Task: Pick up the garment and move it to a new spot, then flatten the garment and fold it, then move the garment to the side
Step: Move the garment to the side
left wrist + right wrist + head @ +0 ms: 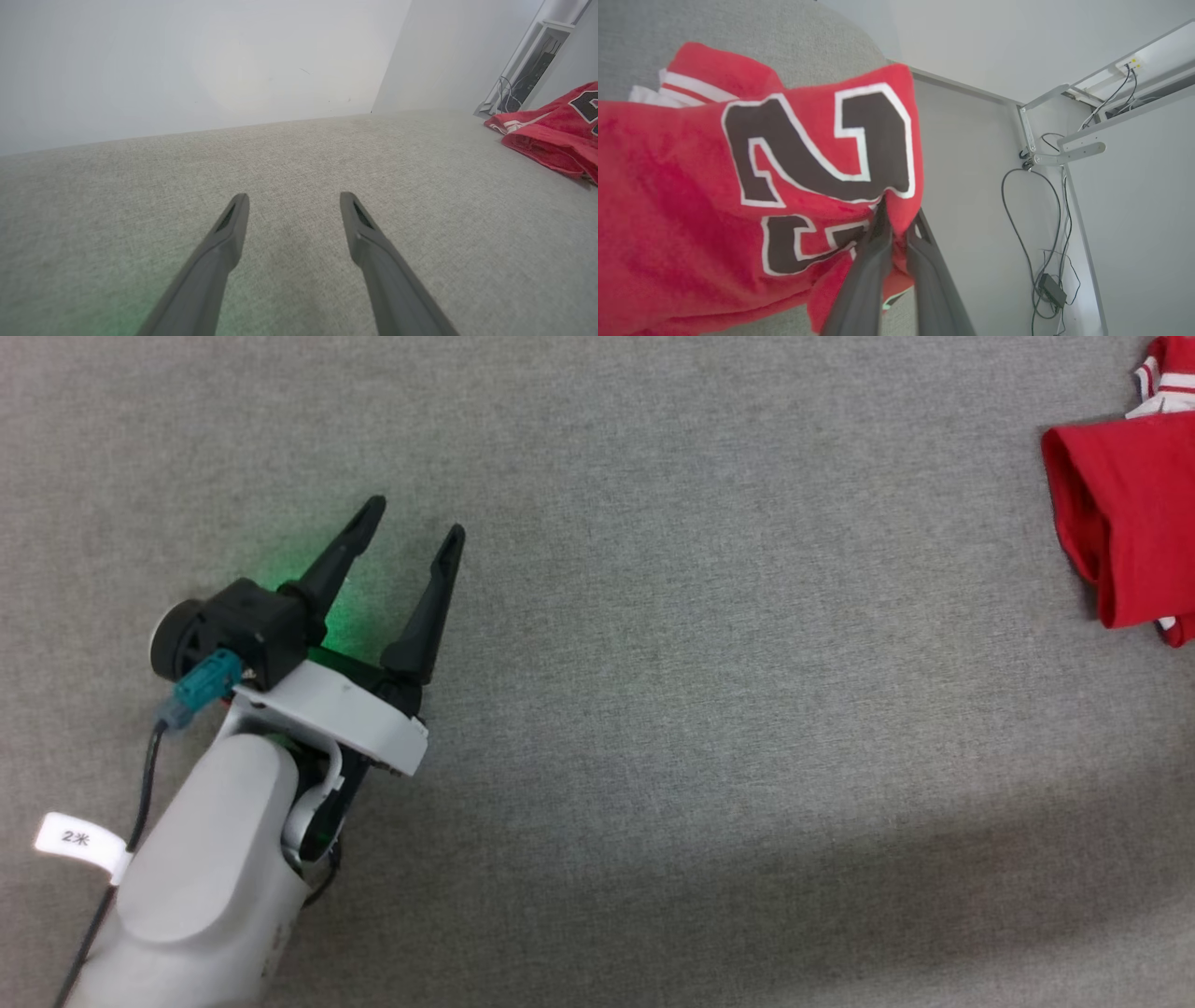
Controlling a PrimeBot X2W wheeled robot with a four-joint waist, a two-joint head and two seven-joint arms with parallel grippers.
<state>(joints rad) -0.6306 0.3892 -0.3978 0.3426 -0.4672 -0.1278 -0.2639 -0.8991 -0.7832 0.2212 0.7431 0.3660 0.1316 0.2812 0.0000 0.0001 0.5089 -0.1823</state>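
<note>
Garment first, in the head view: a red bundle with a strip of striped trim showing, lying against the frame's right edge on the grey fabric-covered desk. It looks doubled over rather than spread, so I judge this to be the carry to one side. The left gripper sits low at the left, well apart from the cloth, its fingers spread and empty. It seems parked there to keep out of the way. Between the two lies a broad stretch of bare desk.

From the left wrist view, the left gripper points along the bare surface toward a pale wall that closes off the far side. The garment lies heaped at the far right, near a corner.

In the right wrist view, the right gripper is closed tight on a fold of the garment, just under the black "23". Pinching a bunched edge probably lets the layers travel together. The grip is close to the desk's edge, with floor and loose cables beyond it. Room to move therefore lies back over the desk, not outward.
</note>
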